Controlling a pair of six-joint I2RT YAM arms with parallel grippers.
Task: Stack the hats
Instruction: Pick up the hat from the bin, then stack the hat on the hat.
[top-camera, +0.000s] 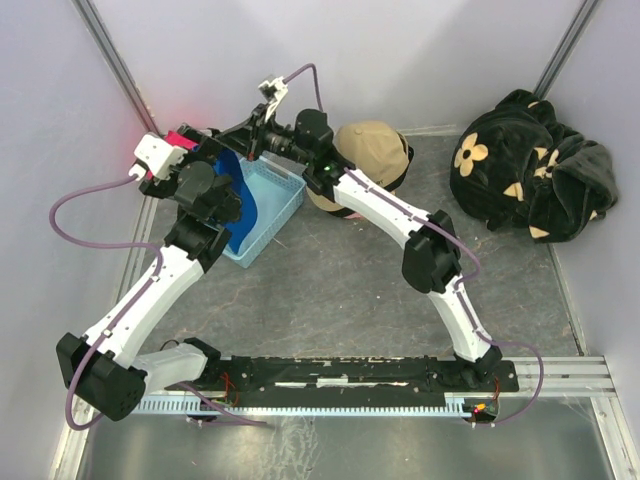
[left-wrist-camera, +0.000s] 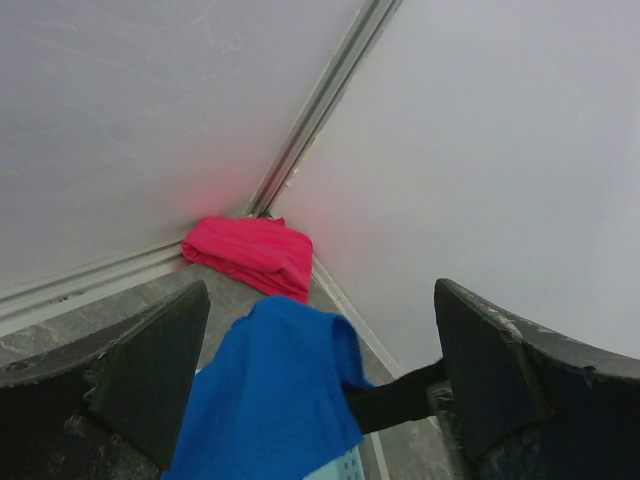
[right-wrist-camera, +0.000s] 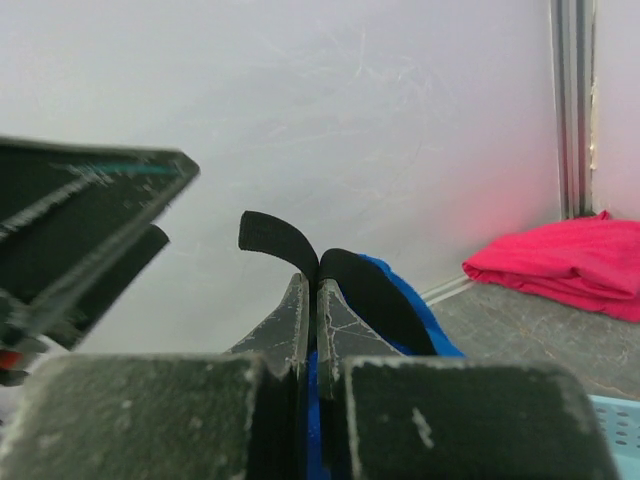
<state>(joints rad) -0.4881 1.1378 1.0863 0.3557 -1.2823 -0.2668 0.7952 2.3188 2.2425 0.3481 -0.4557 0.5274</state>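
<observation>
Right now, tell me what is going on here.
The right fingers are shut on the blue cap, holding it over the light blue basket at the back left. The left fingers stand wide open beside the same cap, not gripping it. A tan cap lies farther right, apart from it.

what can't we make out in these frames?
Top view: blue hat held over the light blue basket, mostly hidden by the left arm and right arm.
Top view: whatever lies under the tan hat, covered by it and the right arm.
Right wrist: right gripper is shut on a black strap; its own fingers hide how deep the grip goes.
Left wrist: basket cut off by the bottom edge.
</observation>
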